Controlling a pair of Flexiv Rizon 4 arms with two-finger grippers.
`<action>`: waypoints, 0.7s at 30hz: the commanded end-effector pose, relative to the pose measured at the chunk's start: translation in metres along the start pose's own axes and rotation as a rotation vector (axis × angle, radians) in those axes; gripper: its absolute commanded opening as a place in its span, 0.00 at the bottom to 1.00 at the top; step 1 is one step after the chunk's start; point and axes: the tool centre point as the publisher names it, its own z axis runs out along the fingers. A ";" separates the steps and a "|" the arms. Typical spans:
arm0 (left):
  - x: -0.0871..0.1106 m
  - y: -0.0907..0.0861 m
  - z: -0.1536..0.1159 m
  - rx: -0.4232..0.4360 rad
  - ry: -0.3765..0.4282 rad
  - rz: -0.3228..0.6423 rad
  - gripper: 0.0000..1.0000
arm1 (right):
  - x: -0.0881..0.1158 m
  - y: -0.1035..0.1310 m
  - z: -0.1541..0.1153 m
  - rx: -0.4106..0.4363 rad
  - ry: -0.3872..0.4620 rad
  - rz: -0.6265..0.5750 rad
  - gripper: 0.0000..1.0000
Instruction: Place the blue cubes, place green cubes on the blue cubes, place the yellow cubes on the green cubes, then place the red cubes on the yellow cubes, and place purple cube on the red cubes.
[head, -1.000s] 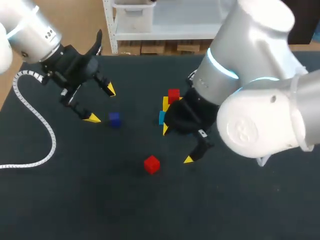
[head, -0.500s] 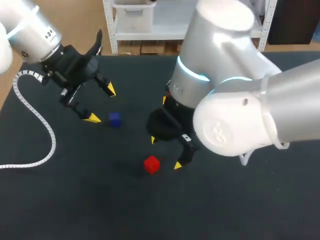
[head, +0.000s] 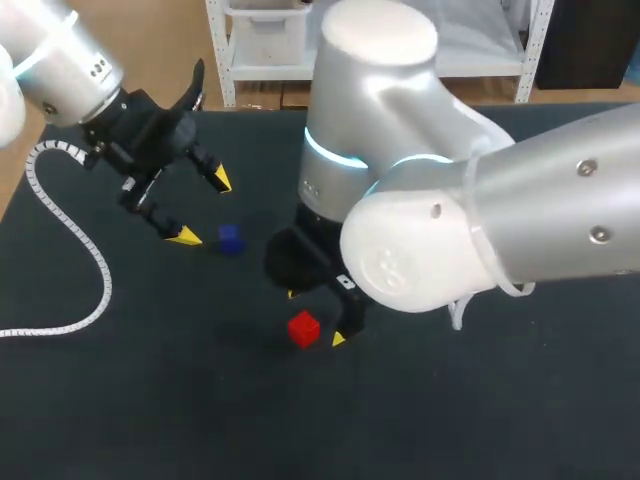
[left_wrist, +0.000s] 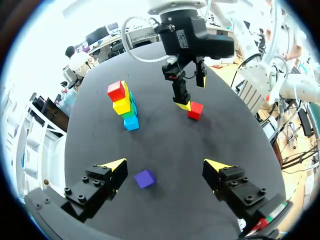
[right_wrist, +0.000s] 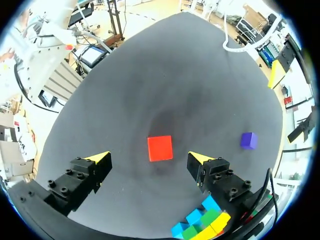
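Note:
A loose red cube (head: 303, 329) lies near the table's middle front. My right gripper (head: 314, 316) hangs open just over it. In the right wrist view the red cube (right_wrist: 160, 148) sits just ahead of the gap of the right gripper (right_wrist: 149, 158), touching neither tip. A purple cube (head: 231, 240) lies further left, beside my open left gripper (head: 202, 208). The left wrist view has the purple cube (left_wrist: 145, 178) under the left gripper (left_wrist: 165, 165). Beyond it stands a stack (left_wrist: 125, 106) of blue, green and yellow cubes with a red cube (left_wrist: 116, 91) on top. My right arm hides the stack in the head view.
A white coiled cable (head: 60, 220) trails from my left arm across the table's left side. The big right arm (head: 420, 200) covers the table's middle and right. The stack (right_wrist: 202, 222) stands close behind the right gripper's finger.
My right arm has swung left and toward the front, from beside the stack to over the loose red cube. The left arm and the cubes have not moved.

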 end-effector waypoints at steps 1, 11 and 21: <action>0.001 -0.001 0.000 -0.003 -0.002 0.003 1.00 | -0.001 -0.002 0.006 -0.002 0.011 0.008 1.00; 0.001 -0.001 0.000 -0.003 -0.002 0.003 1.00 | 0.005 -0.005 0.012 -0.004 0.008 0.036 1.00; 0.001 -0.001 0.000 -0.003 -0.002 0.003 1.00 | 0.007 -0.006 0.021 -0.015 -0.010 0.045 1.00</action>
